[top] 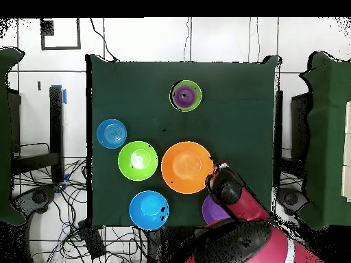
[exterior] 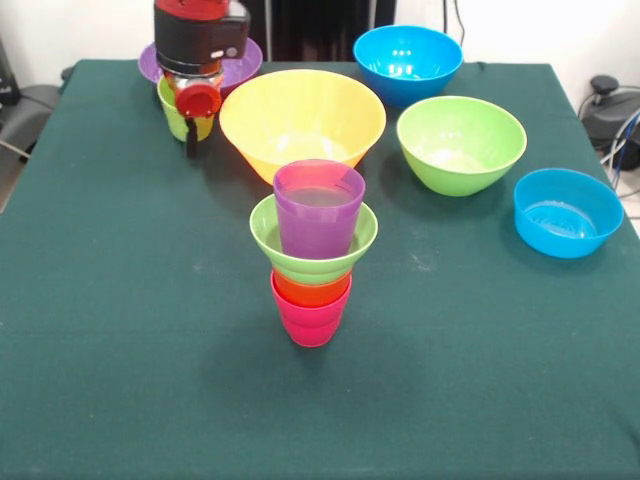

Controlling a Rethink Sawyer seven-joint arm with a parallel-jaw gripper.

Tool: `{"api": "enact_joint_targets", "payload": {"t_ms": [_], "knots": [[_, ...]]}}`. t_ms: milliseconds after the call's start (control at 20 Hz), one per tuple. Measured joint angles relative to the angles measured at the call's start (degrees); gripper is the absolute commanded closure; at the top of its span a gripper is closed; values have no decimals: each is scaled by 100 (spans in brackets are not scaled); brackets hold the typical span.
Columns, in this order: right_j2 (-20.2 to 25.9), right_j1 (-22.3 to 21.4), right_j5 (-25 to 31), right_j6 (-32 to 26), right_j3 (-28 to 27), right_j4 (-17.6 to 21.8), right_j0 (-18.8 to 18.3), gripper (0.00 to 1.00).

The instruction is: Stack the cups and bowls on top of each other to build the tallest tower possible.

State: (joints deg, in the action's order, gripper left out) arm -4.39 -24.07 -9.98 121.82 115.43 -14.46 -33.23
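- the tower [exterior: 313, 268] stands in the middle of the desk [exterior: 120, 300]: red-pink cup lowest, orange cup, small green bowl, purple cup on top.
- the tool [exterior: 191, 140] hangs over the lime green cup [exterior: 180, 118] beside the purple bowl [exterior: 243, 62]; i cannot tell if it is spread or pressed together.

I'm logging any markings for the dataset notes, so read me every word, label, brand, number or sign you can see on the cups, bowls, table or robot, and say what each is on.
None can be read in either view.
The tower, the loose bowls such as the large orange-yellow bowl, and the green table carry no print.
The gripper and the arm show no readable label.
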Motion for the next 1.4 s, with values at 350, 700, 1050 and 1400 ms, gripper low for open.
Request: {"api": "enact_joint_targets", "payload": {"t_ms": [350, 700, 1050, 1400], "knots": [[-83, -79, 90, 0, 0, 147, -215, 0], [-162, -131, 241, 0, 1, 148, -218, 0], [-226, -194, 278, 0, 1, 148, -191, 0], [-343, -255, 321, 0, -12, 162, -124, 100]]}}
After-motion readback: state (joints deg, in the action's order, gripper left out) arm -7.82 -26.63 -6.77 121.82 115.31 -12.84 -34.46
